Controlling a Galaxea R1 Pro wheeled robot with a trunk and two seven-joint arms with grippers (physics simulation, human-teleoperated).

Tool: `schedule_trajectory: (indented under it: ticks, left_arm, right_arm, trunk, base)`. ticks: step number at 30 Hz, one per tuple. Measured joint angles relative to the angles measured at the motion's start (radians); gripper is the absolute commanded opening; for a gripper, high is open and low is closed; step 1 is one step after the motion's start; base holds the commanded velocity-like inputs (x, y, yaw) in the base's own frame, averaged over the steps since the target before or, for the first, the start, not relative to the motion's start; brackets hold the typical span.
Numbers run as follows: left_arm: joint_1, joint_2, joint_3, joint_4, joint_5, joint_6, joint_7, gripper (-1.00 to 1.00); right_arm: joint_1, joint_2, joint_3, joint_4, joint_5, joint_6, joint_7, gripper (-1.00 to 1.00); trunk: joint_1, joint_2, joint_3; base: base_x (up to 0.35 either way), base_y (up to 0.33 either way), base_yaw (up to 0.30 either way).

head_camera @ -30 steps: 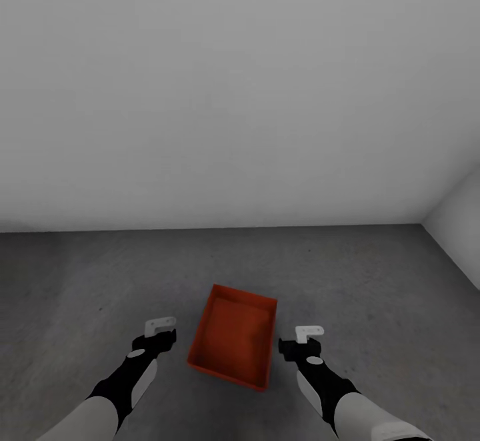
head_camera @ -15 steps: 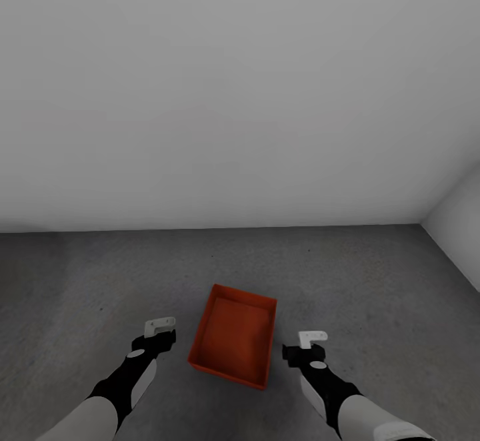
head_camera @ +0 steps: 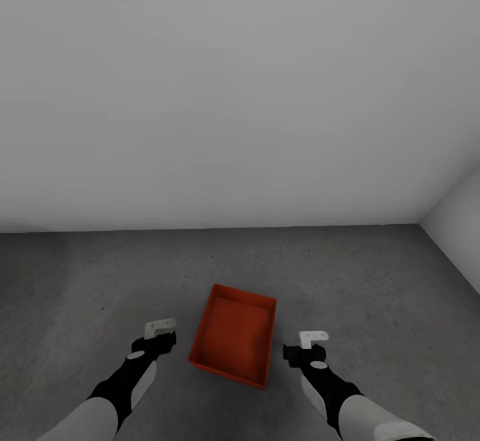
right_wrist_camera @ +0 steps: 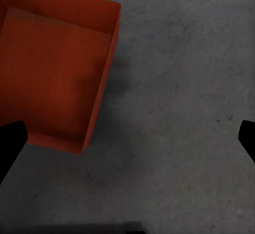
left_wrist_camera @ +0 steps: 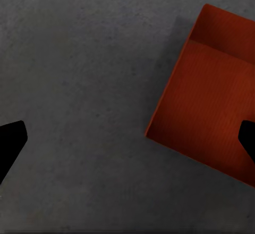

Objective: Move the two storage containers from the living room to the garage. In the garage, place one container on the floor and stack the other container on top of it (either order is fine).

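One white-grey wall [head_camera: 240, 94] fills the upper head view, meeting another wall [head_camera: 460, 227] at a corner on the right. Grey concrete floor [head_camera: 100, 274] below. One orange-red bin [head_camera: 233, 343] sits flat on the floor, empty, skewed slightly, between the two arms. Left gripper [head_camera: 160, 331] hangs just left of the bin, right gripper [head_camera: 311, 341] just right; neither touches it. Both wrist views show dark fingertips [left_wrist_camera: 10, 141] [right_wrist_camera: 9, 138] spread wide, holding nothing.
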Motion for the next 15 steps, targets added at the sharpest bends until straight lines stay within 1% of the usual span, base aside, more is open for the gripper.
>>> schedule_trajectory:
  ticks: [4,7,10,11,12,13,15]
  left_arm:
    - [0.0,0.002,-0.001,0.008,0.003,0.001,-0.001,1.0]
    - [0.0,0.016,-0.001,0.045,0.004,0.001,-0.004,1.0]
    - [0.0,0.031,0.0,0.092,0.004,0.0,-0.006,1.0]
    - [0.0,0.037,0.001,0.11,0.004,0.0,-0.007,1.0]
    - [0.0,0.04,0.001,0.119,0.005,-0.001,-0.008,1.0]
    - [0.0,0.046,0.001,0.135,0.005,-0.001,-0.008,1.0]
    - [0.0,0.052,0.001,0.153,0.006,-0.001,-0.008,1.0]
  right_arm:
    - [0.0,0.0,0.0,0.0,-0.001,0.002,-0.001,1.0]
    - [0.0,-0.003,-0.002,0.024,-0.002,0.006,0.0,1.0]
    - [0.0,-0.028,-0.005,0.045,-0.004,0.016,0.001,1.0]
    - [0.0,-0.044,-0.007,0.05,-0.007,0.025,0.001,1.0]
    - [0.0,-0.053,-0.007,0.052,-0.009,0.034,0.002,1.0]
    - [0.0,-0.068,-0.008,0.057,-0.014,0.052,0.001,1.0]
    - [0.0,-0.084,-0.008,0.075,-0.021,0.075,0.001,1.0]
  trunk:
    - [0.0,0.0,0.0]
    - [0.0,0.0,0.0]
    - [0.0,0.0,0.0]
    - [0.0,0.0,0.0]
    - [0.0,0.0,0.0]
    - [0.0,0.0,0.0]
    - [0.0,0.0,0.0]
  base:
    - [0.0,0.0,0.0]
    - [0.0,0.0,0.0]
    - [0.0,0.0,0.0]
    - [0.0,0.0,0.0]
    - [0.0,0.0,0.0]
    - [0.0,0.0,0.0]
    - [0.0,0.0,0.0]
